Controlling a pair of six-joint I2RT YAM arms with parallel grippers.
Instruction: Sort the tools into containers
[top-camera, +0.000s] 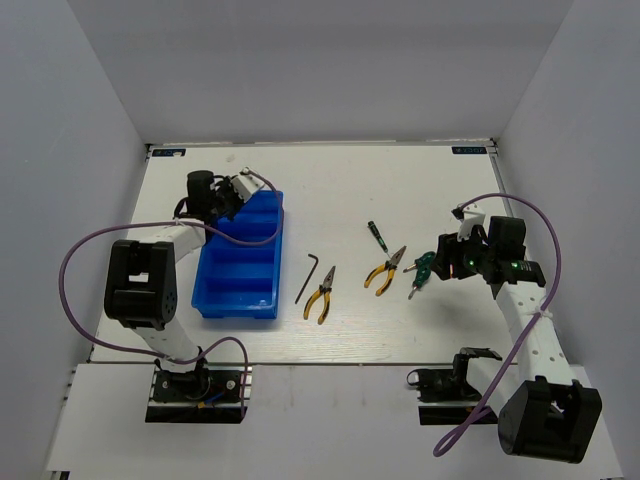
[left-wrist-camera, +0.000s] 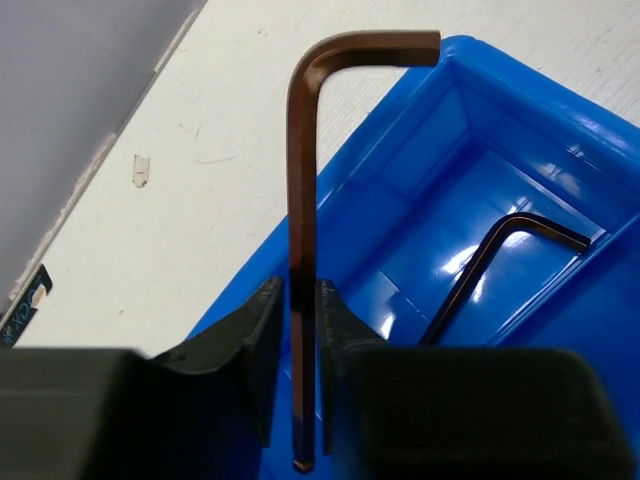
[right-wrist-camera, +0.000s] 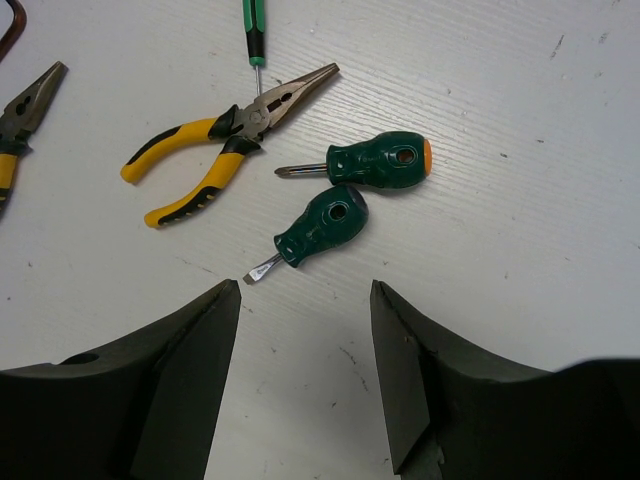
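Observation:
My left gripper (left-wrist-camera: 298, 300) is opening around a dark L-shaped hex key (left-wrist-camera: 303, 200) over the far end of the blue bin (left-wrist-camera: 540, 170). A second hex key (left-wrist-camera: 480, 270) lies in the bin's far compartment. My right gripper (right-wrist-camera: 305, 295) is open and empty well above the table, short of two stubby green screwdrivers (right-wrist-camera: 380, 160) (right-wrist-camera: 322, 228). Yellow-handled pliers (right-wrist-camera: 215, 150) and a thin green screwdriver (right-wrist-camera: 253, 30) lie beyond them. In the top view, another hex key (top-camera: 306, 275) and the second pliers (top-camera: 321, 293) lie right of the bin (top-camera: 235, 290).
Purple cables loop from both arms, one beside the bin's left side (top-camera: 75, 270) and one at the right (top-camera: 545, 225). White walls close the table at the back and both sides.

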